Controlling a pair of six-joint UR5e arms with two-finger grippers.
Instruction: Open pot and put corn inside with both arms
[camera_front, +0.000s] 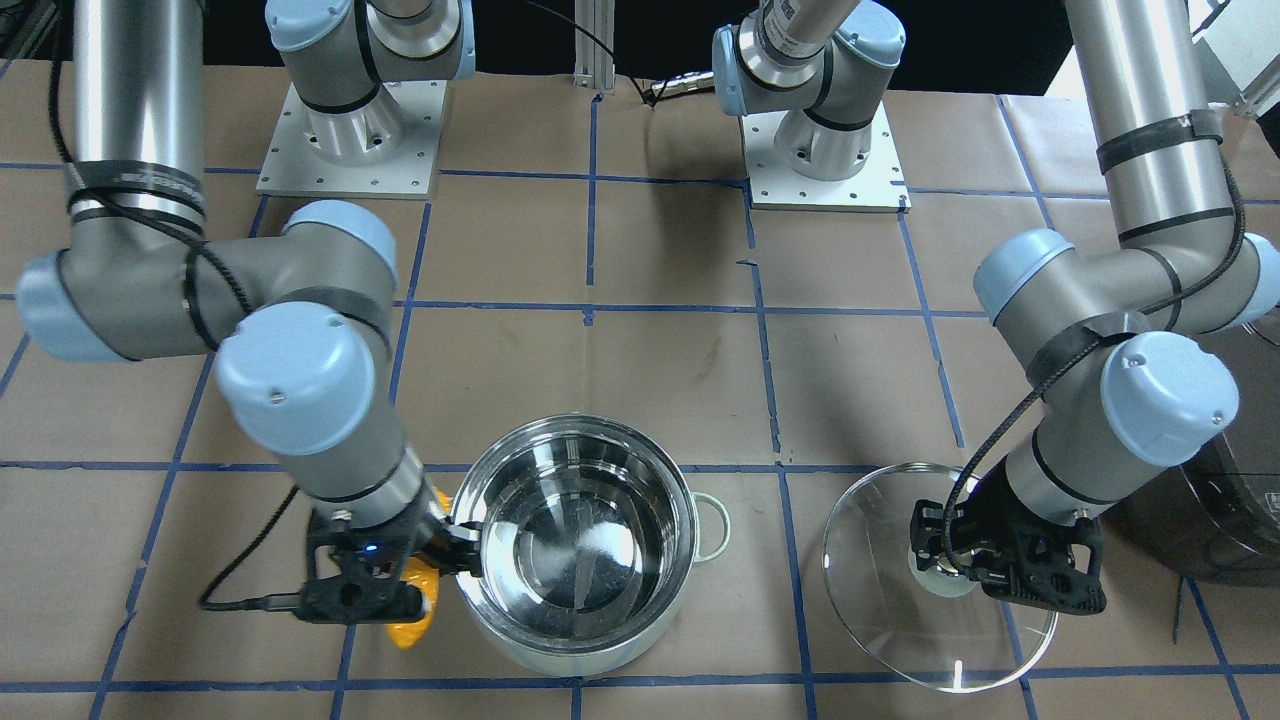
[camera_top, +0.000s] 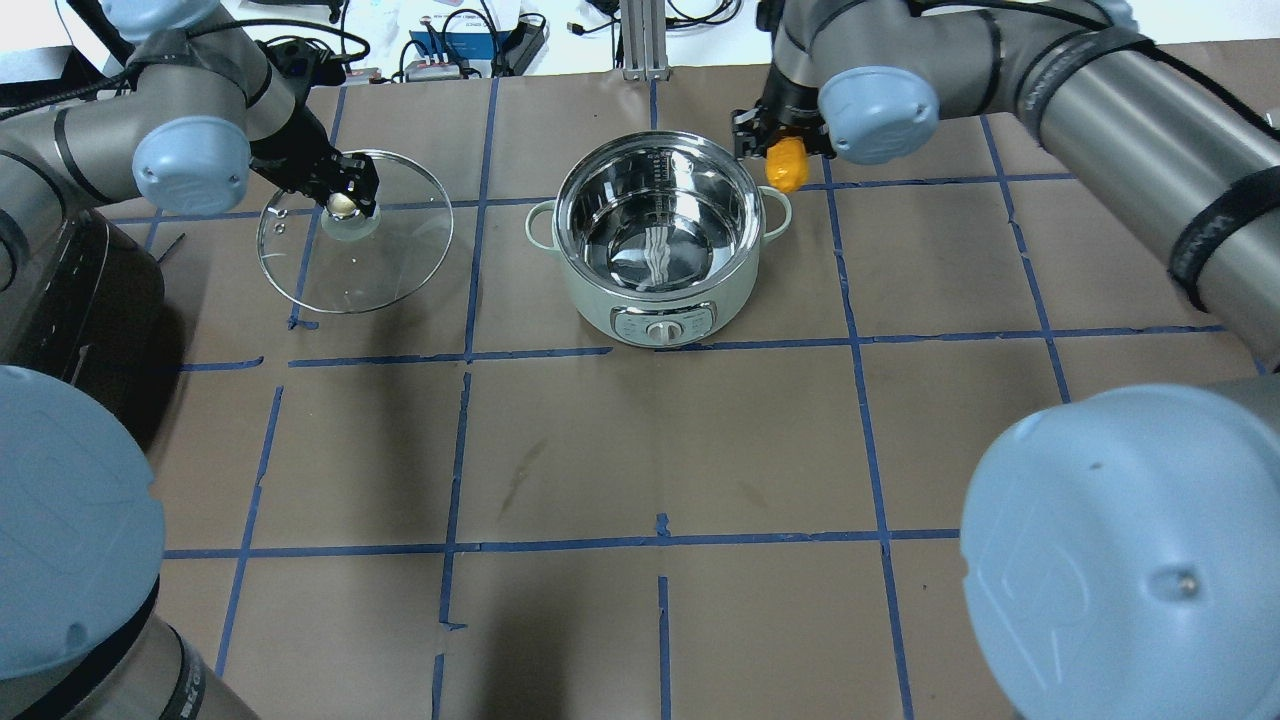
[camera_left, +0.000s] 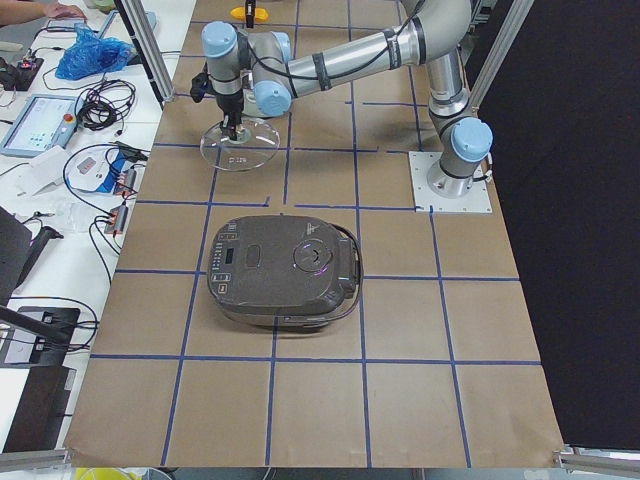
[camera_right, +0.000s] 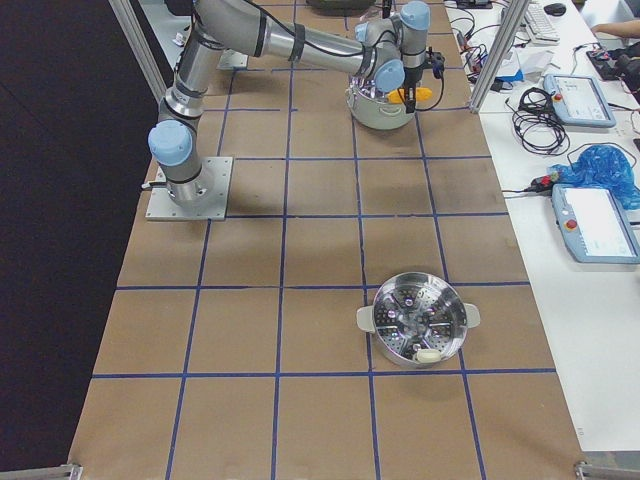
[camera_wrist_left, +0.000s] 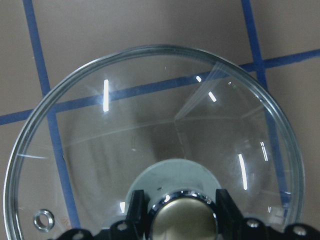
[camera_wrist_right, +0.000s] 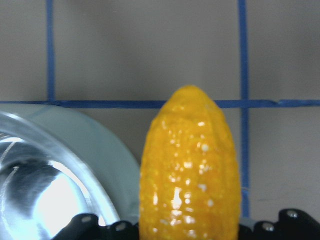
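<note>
The pot stands open and empty; it also shows in the front view. My left gripper is shut on the metal knob of the glass lid, held low over the table to the pot's left, well apart from it. The lid also shows in the front view. My right gripper is shut on the yellow-orange corn, held just outside the pot's far right rim, by the pale green handle. The wrist view shows the corn beside the pot's rim.
A dark grey rice cooker sits at the table's left end, close to my left arm. A steel steamer basket stands far off toward the right end. Brown paper with blue tape lines covers the table.
</note>
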